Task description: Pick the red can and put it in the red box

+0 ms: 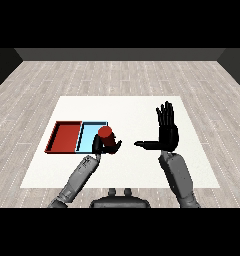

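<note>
The red can [105,133] stands upright in my left hand [103,145], whose fingers curl round its lower part. The can is over the right edge of the light blue tray [90,138], near the tray's front right corner. The red tray [64,137] lies to the left of the blue one, with nothing in it. My right hand [167,131] is raised over the table's right half, fingers straight and pointing away, thumb stretched left toward the can, holding nothing.
The two trays lie side by side on the left half of the white table [137,112]. A wooden floor [117,75] surrounds the table.
</note>
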{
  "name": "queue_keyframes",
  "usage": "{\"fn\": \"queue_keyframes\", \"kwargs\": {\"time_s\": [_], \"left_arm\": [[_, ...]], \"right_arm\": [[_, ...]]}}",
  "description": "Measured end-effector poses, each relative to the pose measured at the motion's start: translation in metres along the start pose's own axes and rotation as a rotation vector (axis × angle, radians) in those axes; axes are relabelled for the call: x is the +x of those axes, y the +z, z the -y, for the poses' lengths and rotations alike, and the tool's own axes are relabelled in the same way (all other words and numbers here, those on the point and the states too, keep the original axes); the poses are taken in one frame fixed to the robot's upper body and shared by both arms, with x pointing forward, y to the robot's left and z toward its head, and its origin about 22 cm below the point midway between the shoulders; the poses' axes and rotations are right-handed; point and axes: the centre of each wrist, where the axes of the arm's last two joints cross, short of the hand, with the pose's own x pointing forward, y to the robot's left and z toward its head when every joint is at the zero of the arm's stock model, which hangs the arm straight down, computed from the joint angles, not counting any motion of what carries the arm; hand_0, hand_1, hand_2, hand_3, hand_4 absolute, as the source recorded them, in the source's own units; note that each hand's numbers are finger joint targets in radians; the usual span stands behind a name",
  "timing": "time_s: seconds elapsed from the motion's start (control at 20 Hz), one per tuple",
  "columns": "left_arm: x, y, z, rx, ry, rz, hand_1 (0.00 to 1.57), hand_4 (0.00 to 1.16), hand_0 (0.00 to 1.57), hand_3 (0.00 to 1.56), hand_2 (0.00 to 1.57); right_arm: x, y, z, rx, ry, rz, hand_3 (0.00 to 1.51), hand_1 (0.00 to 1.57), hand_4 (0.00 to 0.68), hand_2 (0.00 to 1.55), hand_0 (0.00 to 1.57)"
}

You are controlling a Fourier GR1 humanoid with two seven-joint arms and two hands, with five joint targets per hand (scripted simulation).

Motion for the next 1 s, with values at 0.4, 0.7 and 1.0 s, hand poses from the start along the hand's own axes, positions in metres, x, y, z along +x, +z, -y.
{"fn": "queue_keyframes", "kwargs": {"time_s": [0.4, 0.7, 1.0], "left_arm": [[0.024, -0.015, -0.058, 0.070, -0.125, 0.035, 1.57, 1.12, 1.57, 1.42, 1.55], [0.034, -0.026, -0.095, 0.134, -0.243, 0.028, 1.57, 1.13, 1.57, 1.43, 1.55], [0.030, -0.057, -0.142, 0.202, -0.401, -0.043, 1.53, 1.08, 1.53, 1.44, 1.46]], "right_arm": [[-0.023, 0.030, 0.058, -0.082, 0.076, -0.070, 0.00, 0.00, 0.000, 0.00, 0.00], [-0.042, 0.072, 0.092, -0.109, 0.138, -0.166, 0.00, 0.00, 0.000, 0.00, 0.00], [-0.062, 0.086, 0.097, -0.134, 0.145, -0.231, 0.00, 0.00, 0.000, 0.00, 0.00]]}}
